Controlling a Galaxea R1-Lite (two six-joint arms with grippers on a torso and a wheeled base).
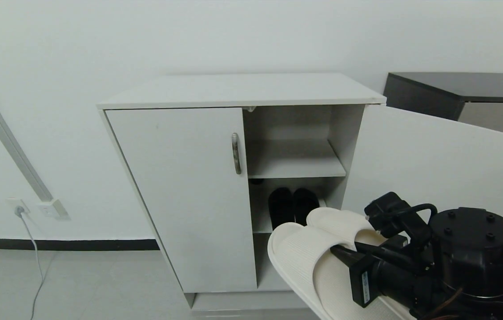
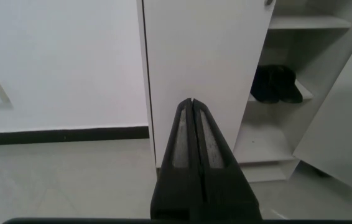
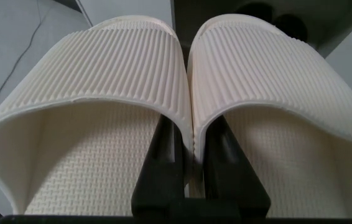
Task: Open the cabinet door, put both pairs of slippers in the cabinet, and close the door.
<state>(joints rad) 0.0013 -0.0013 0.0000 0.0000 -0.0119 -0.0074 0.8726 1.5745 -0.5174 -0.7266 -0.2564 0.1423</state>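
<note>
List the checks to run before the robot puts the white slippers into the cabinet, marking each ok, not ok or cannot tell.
1. The right door is open: ok.
2. Both white slippers are clamped in the right gripper: ok.
3. The black slippers are inside, on the middle shelf: ok.
4. The upper shelf is bare for the white pair: ok.
5. The left gripper is shut and empty: ok.
6. The held pair is clear of the door's edge: cannot tell.
</note>
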